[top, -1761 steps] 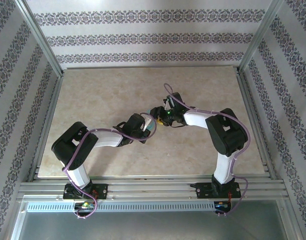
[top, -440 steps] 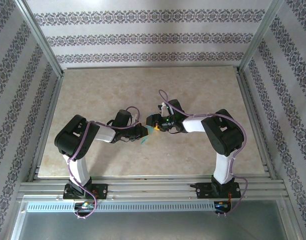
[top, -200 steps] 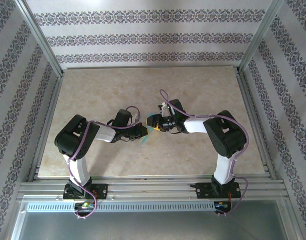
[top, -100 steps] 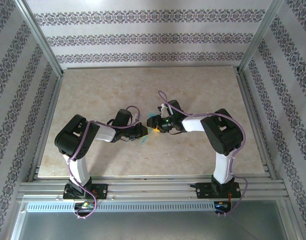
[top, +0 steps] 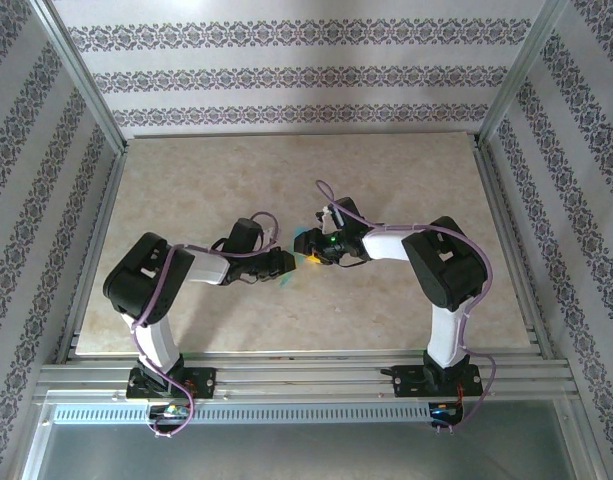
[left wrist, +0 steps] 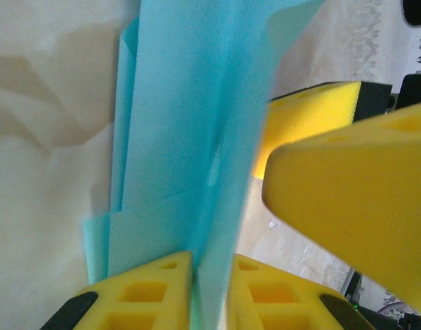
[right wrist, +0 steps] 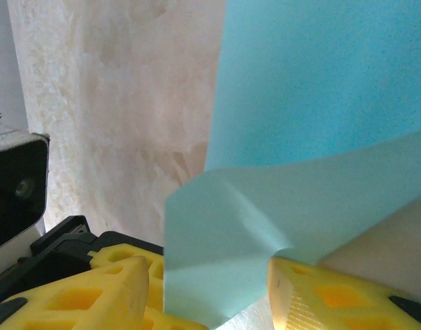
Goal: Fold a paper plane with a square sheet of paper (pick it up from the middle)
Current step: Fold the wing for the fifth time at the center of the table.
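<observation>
Surface [top: 186, 180]: marbled; both arms reached to its centre. Paper [left wrist: 176, 117]: turquoise, partly folded, stood on edge at the centre between both tools. Left tool [left wrist: 210, 265]: fingers narrowly apart with the paper between them; grip could not be told. Right tool [right wrist: 210, 275]: fingers stood apart, straddling a paper corner.

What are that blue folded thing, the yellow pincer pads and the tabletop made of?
Blue sheet: paper, matte; it holds sharp creases. Pincer pads: yellow, dull, plastic or foam perhaps, with moulded hollows. Tabletop: beige marble-look veining; real stone or print unclear.
</observation>
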